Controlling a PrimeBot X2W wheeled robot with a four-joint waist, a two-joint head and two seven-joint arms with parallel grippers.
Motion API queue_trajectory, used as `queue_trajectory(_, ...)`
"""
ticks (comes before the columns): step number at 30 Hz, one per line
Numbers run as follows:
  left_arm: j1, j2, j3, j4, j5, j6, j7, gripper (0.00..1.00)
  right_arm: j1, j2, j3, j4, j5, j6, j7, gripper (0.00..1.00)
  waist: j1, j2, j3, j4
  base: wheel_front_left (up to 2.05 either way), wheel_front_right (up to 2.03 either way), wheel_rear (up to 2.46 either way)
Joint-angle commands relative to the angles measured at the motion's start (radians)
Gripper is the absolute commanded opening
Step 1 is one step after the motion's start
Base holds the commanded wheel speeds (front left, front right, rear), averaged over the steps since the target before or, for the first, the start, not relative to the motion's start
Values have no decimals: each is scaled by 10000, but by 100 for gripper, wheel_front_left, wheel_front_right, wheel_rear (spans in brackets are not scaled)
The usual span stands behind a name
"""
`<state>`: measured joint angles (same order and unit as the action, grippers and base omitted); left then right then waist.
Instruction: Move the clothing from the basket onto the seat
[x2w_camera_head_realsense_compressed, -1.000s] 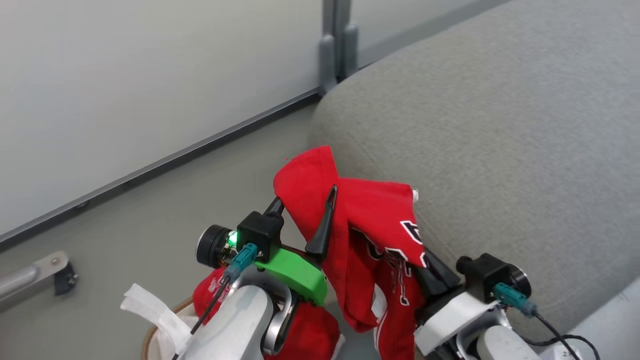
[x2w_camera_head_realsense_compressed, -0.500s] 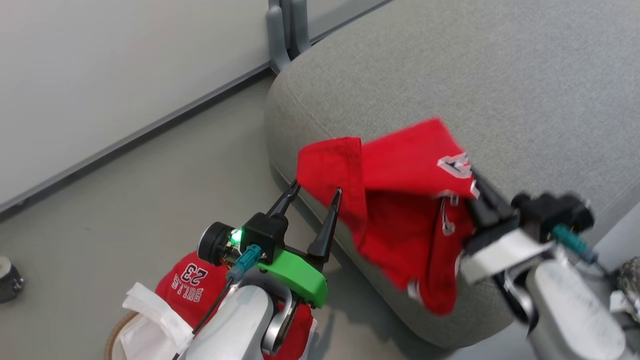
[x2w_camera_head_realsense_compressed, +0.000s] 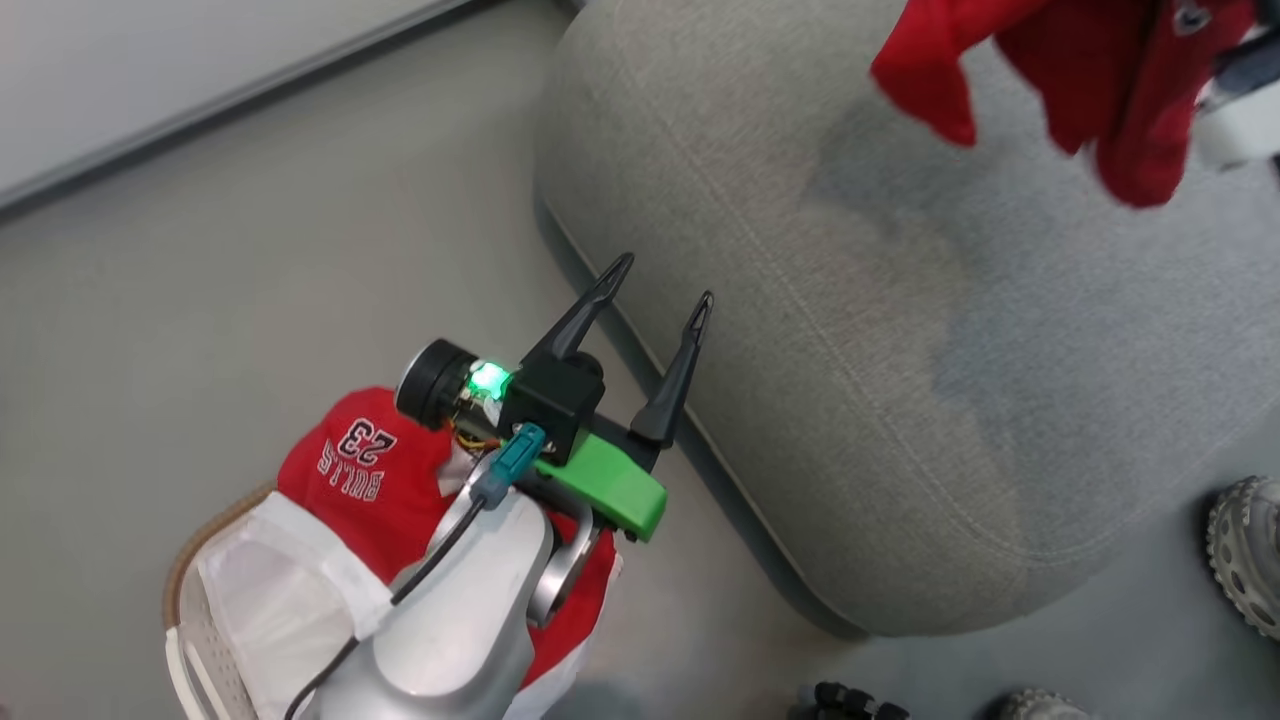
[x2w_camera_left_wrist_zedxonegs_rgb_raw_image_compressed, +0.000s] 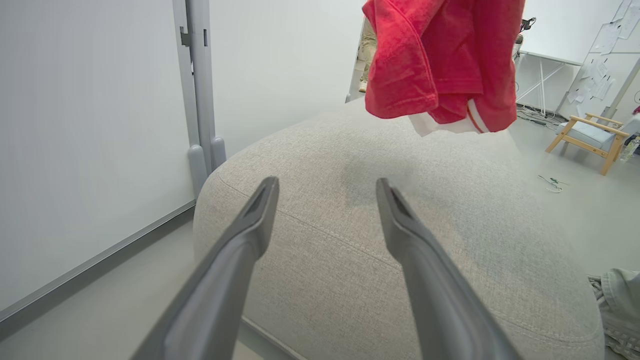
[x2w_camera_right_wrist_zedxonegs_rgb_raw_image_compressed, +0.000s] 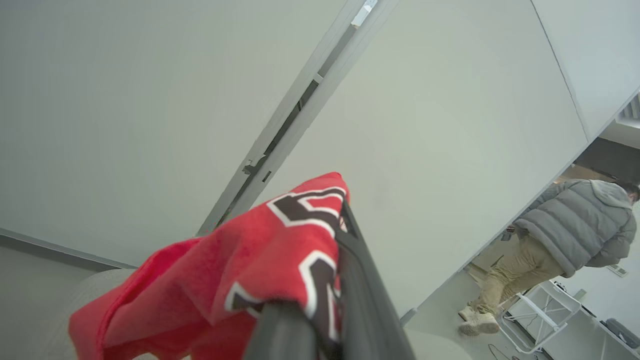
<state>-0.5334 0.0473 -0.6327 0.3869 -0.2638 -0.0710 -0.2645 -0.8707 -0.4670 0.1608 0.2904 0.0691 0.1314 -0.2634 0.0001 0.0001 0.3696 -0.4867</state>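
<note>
The grey couch cushion spreads wide as the landing place. On the floor near its corner, the white perforated laundry basket holds a red "BULLS 23" jersey heaped over the white liner. A second red garment with white trim hangs crumpled above the cushion, probably lifted to clear its edge. The right gripper is pinched tight on its lettered fold. The left gripper hovers above the basket, fingers spread, holding nothing.

Broad seat top lies open below the hanging clothing.
</note>
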Motion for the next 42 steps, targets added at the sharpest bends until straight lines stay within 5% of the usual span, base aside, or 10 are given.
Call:
queue_trajectory(1,-322,60,-26,-73,76,-89,1,100,-418,-106,-111,229,-122,-14,-19,0,-1,-1,1235,771,0,0,0)
queue_trajectory(12,-1253,58,-401,-178,278,-215,1,100,-1593,-563,-2133,2376,-661,-15,-19,0,-1,-1,2789,1987,0,0,0)
queue_trajectory(20,-1396,53,-269,-129,411,-150,1,100,-465,307,-3897,3873,-1145,-14,-11,0,-1,-1,3245,2456,0,0,0)
queue_trajectory(27,-1032,47,-207,-51,203,-206,1,100,1135,1296,-4585,3794,-1241,-14,-11,0,-1,-1,2719,2369,0,0,0)
queue_trajectory(28,-955,52,-198,-35,157,-189,1,100,1417,1433,-4639,3630,-1198,-14,-11,53,-1,-1,2575,2334,0,0,0)
queue_trajectory(29,-892,50,-184,-29,106,-173,1,100,1645,1555,-4669,3497,-1128,-14,-11,89,-1,-1,2429,2307,0,0,0)
queue_trajectory(30,-818,52,-164,-33,50,-141,1,100,1936,1676,-4726,3365,-1061,-14,-11,100,-1,-1,2257,2277,0,0,0)
queue_trajectory(42,446,50,635,-92,-258,214,1,100,3988,2225,-4174,1898,-486,-14,-11,100,-1,-1,259,2426,0,0,0)
